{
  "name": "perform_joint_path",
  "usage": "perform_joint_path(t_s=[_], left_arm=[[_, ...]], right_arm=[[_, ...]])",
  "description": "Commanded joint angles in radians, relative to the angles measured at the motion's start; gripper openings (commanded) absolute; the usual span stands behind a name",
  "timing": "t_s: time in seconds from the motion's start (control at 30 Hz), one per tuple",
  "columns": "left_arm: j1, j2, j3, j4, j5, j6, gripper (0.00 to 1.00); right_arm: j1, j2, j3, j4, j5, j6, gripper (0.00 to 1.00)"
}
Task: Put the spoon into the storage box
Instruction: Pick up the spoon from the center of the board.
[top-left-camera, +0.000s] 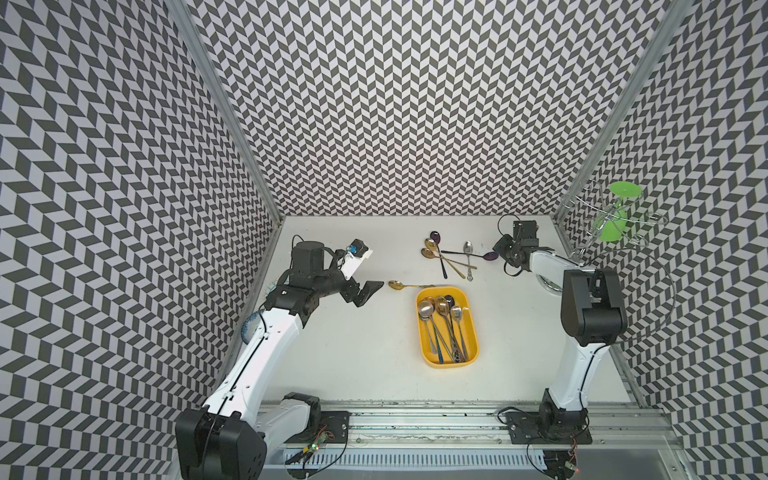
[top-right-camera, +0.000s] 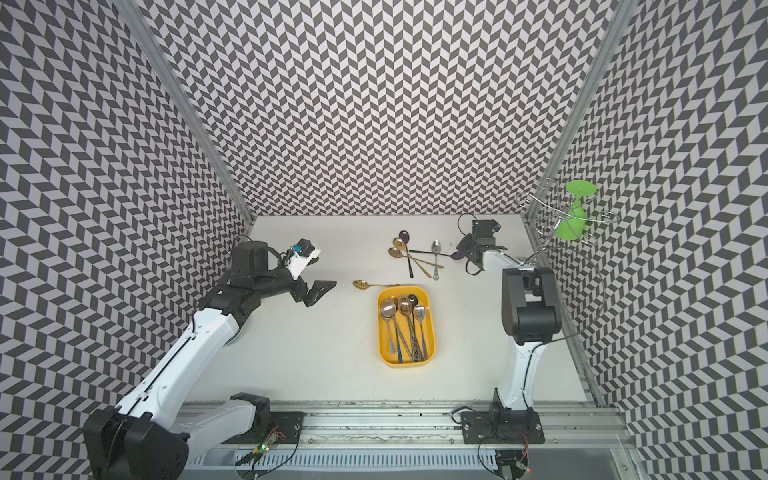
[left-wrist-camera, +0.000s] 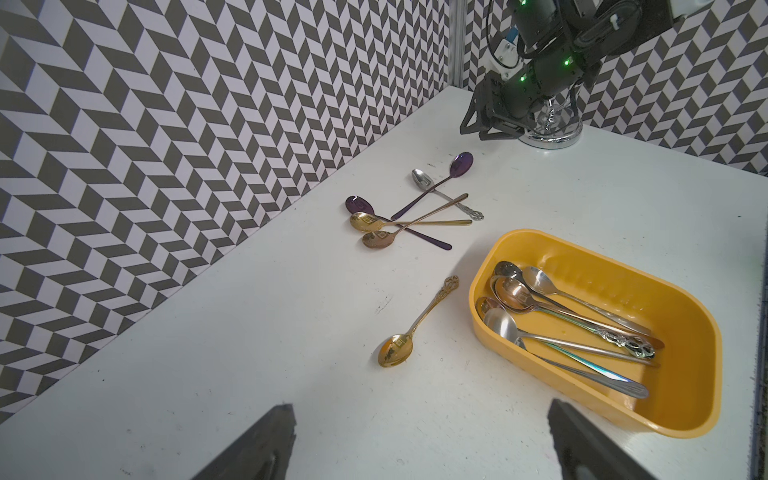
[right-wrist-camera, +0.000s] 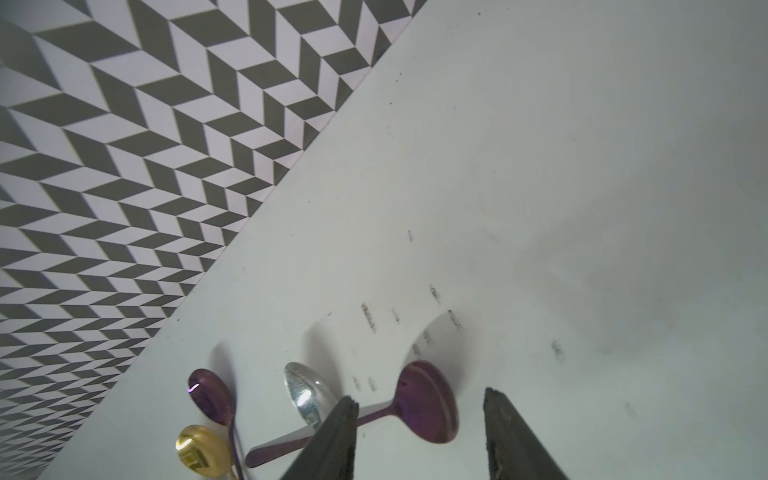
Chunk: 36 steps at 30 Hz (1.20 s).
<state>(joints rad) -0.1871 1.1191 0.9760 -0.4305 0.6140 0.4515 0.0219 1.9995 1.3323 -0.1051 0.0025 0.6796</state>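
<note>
**Risk findings: purple spoon not yet gripped**

The purple spoon (right-wrist-camera: 428, 401) lies flat on the table in the far cluster, well apart from the storage box (top-left-camera: 471, 328). Its handle crosses the silver spoon (right-wrist-camera: 309, 392).

My right gripper (right-wrist-camera: 422, 397) is spread, with one jaw on each side of the spoon's bowl and neck, and it is pinching nothing. My left gripper (left-wrist-camera: 420, 407) hangs wide open and empty near the gold spoon (left-wrist-camera: 415, 324), which lies just beside the box's far end.

Hazards, in my judgement:

- **Slip:** closing on the rounded bowl rather than the slim handle could squirt the spoon out or let it swing in the jaws.
- **Snagging:** the crossed handles could drag the silver spoon along on the lift (I cannot tell which handle lies on top).
- **Placement:** the box is shallow and already holds several spoons. A tilted release could leave this one propped over the rim.
</note>
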Motion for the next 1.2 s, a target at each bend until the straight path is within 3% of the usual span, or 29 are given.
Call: perform_joint_path(t_s=[0.0,0.33,0.7,1.17], left_arm=[[0.006,0.001,0.015,-0.007,0.030,0.003,0.99],[0.009,0.005,-0.002,0.009,0.035,0.005,0.99],[0.012,0.001,0.013,-0.005,0.032,0.000,0.99],[0.023,-0.021,0.017,-0.017,0.058,0.012,0.99]], right_arm=[[-0.007,0.043,0.017,0.013,-0.040,-0.053,0.52],[-0.006,0.139,0.064,-0.009,-0.133,-0.072,0.49],[-0.005,0.087,0.020,0.018,-0.101,-0.104,0.00],[0.009,-0.208,0.012,-0.061,-0.165,-0.186,0.00]])
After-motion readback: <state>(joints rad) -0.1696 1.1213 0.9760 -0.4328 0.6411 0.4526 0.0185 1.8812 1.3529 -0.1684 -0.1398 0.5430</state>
